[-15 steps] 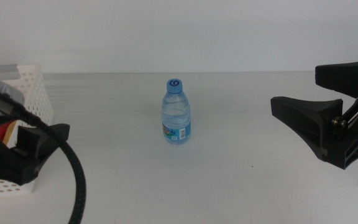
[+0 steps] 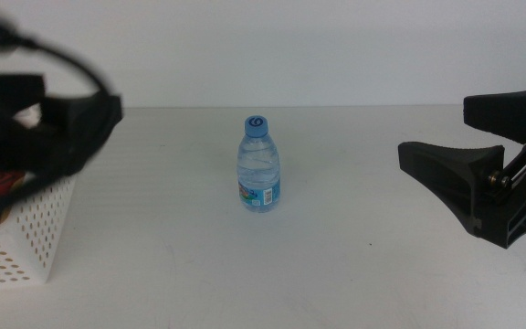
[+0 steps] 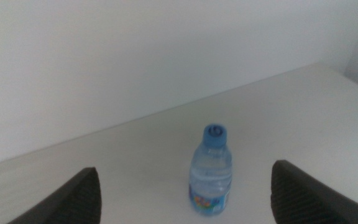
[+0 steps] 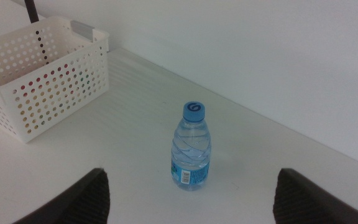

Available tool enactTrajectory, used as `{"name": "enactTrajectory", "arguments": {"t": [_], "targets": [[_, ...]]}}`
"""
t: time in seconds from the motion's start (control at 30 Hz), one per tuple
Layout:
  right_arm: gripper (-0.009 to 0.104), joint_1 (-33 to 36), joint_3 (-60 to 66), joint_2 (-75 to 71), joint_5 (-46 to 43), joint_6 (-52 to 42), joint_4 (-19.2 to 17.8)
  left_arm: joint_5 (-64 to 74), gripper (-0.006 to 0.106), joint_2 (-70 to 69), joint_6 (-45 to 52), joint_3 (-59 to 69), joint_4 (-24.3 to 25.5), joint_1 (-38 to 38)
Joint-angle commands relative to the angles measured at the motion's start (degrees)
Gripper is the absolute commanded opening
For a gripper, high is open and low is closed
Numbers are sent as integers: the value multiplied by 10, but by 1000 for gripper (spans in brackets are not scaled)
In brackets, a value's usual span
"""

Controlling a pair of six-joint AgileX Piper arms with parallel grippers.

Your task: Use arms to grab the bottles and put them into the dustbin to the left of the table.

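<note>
A clear water bottle (image 2: 260, 166) with a blue cap and blue label stands on the plain white desk (image 2: 354, 265). The white basket (image 4: 39, 71) is dotted with round holes, and both claws are black.

Lab-like test bench, bare white table (image 2: 354, 274), blank white wall (image 2: 290, 46)

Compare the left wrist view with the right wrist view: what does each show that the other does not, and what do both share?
Only the left wrist view shows the left end effector, jaws wide open and empty. Only the right wrist view shows the white perforated basket standing apart from the bottle, and the right end effector, also wide open and empty. Both share the blue-capped water bottle, upright on the white table, and the pale wall behind it.
</note>
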Motion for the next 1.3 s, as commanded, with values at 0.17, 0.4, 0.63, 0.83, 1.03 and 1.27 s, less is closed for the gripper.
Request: {"name": "enactTrajectory", "arguments": {"t": [0.17, 0.4, 0.63, 0.83, 1.03, 1.27], "targets": [[72, -2, -14, -5, -40, -2, -5, -50, 90, 91, 157, -71, -190, -3], [72, -2, -14, -5, -40, -2, -5, -73, 90, 141, 351, -71, -392, -3], [72, -2, -14, -5, -40, -2, -5, -67, 90, 151, 459, -70, -480, -2], [72, -2, -14, -5, -40, -2, -5, -100, 90, 151, 202, -79, -235, -34], [72, -2, -14, -3, -40, -2, -5, -172, 90, 152, -71, -71, 58, -92], [72, -2, -14, -3, -39, -2, -5, -307, 90, 167, -155, 19, 156, -141]]}}
